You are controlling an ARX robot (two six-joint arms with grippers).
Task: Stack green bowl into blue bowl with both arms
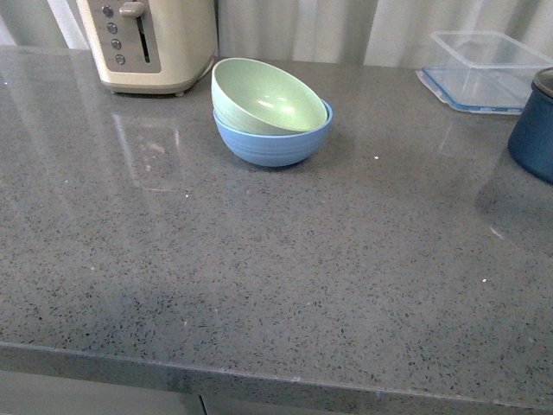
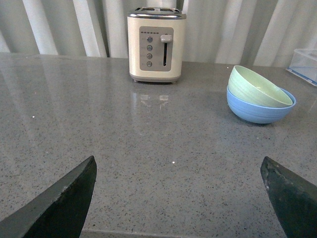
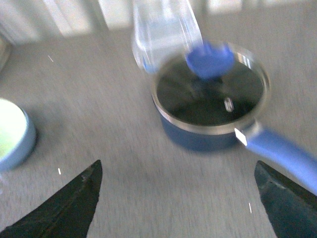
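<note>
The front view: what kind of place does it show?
Probably a kitchen: a grey speckled counter carrying a toaster, a lidded pot and two nested bowls.

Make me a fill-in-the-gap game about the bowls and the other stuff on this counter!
1. The green bowl sits tilted inside the ____ bowl.
2. The cream machine behind the bowls is a ____.
3. The dark blue pot has a glass ____ on top.
4. The left gripper has its jaws ____.

Missing words: blue; toaster; lid; open
</note>
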